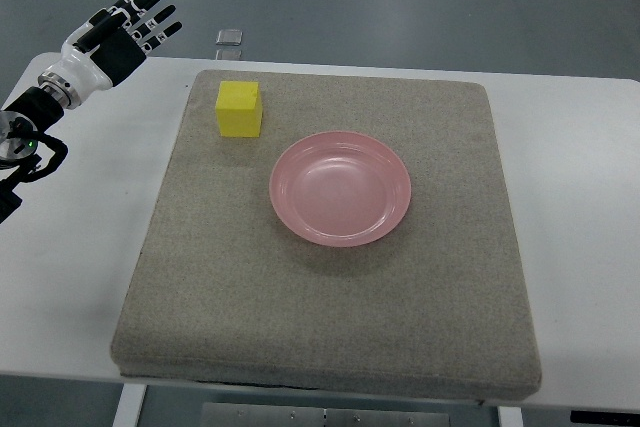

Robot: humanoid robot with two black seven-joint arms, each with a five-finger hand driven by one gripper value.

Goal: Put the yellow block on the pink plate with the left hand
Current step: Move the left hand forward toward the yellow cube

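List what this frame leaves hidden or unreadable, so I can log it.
- Right arm: out of the top view entirely.
- Left robot hand: fingers spread, empty; its arm is cut off by the left edge.
- Block: only the top and one side show; the rest faces away.
- Small object beyond the table: too small to identify.
- Pad: its underside is hidden.

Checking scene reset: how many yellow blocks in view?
1. The yellow block sits on the grey mat, at its far-left corner, apart from the pink plate. Nothing hides another.
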